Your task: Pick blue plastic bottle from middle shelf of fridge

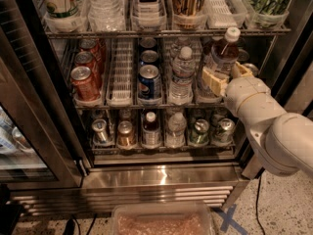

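Note:
The blue plastic bottle [224,53] holds amber-brown drink and has a white cap and a pale label. It tilts to the right, lifted above the right end of the middle shelf [122,101] of the fridge [161,175]. My gripper [228,76] reaches in from the right. Its cream fingers [212,81] are shut around the bottle's lower body. The bottle's base is hidden behind the fingers.
On the middle shelf stand red cans [84,82], a blue Pepsi can [148,82] and a clear water bottle [182,74]. The upper rack [166,32] sits just above the bottle's cap. The open glass door [29,106] is at left. A plastic tub [164,219] lies on the floor.

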`<action>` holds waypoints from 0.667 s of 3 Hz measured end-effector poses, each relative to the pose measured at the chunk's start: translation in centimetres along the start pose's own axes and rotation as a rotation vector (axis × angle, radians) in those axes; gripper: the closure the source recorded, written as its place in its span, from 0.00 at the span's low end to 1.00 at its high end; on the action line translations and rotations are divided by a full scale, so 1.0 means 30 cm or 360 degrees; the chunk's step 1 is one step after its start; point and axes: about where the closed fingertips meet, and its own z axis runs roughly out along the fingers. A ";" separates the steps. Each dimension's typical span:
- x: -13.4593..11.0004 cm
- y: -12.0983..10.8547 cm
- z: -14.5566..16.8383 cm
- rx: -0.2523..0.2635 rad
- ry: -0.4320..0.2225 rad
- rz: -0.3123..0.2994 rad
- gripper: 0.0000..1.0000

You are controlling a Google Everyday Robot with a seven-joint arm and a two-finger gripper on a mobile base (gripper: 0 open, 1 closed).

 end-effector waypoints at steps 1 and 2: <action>0.000 0.000 0.000 -0.0001 0.0000 0.0000 1.00; -0.046 0.041 -0.045 -0.0091 0.0007 -0.0036 1.00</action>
